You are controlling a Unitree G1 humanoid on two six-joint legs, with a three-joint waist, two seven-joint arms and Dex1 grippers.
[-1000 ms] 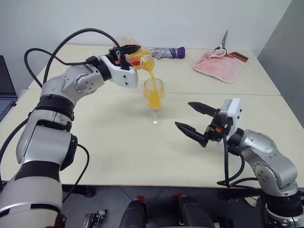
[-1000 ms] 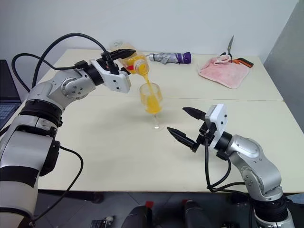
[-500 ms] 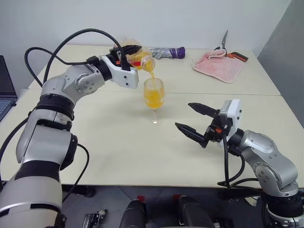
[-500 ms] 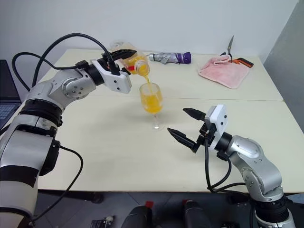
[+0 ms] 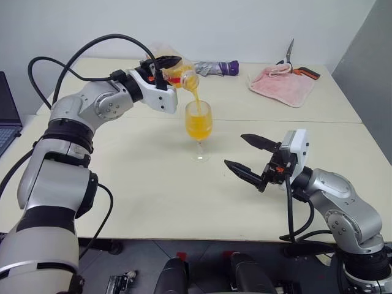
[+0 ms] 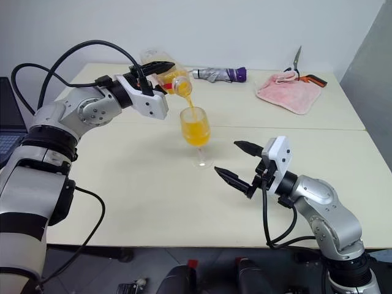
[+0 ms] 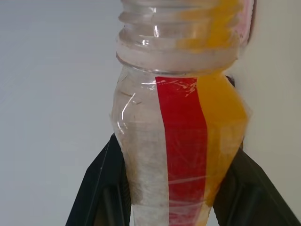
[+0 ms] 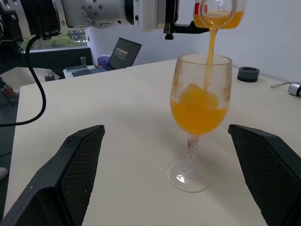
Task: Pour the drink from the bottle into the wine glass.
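Left gripper (image 5: 164, 66) clamped on bottle (image 5: 177, 75), tipped mouth-down above wine glass (image 5: 199, 122) standing mid-table (image 5: 153, 190). Right gripper (image 5: 252, 155) fingers apart, idle beside glass. Step: pouring; drink (image 8: 200, 110) streaming into bowl. Next: judge fill, tilt bottle upright before overflow. Versus one second ago: level in glass higher, bottle emptier, grippers unmoved.
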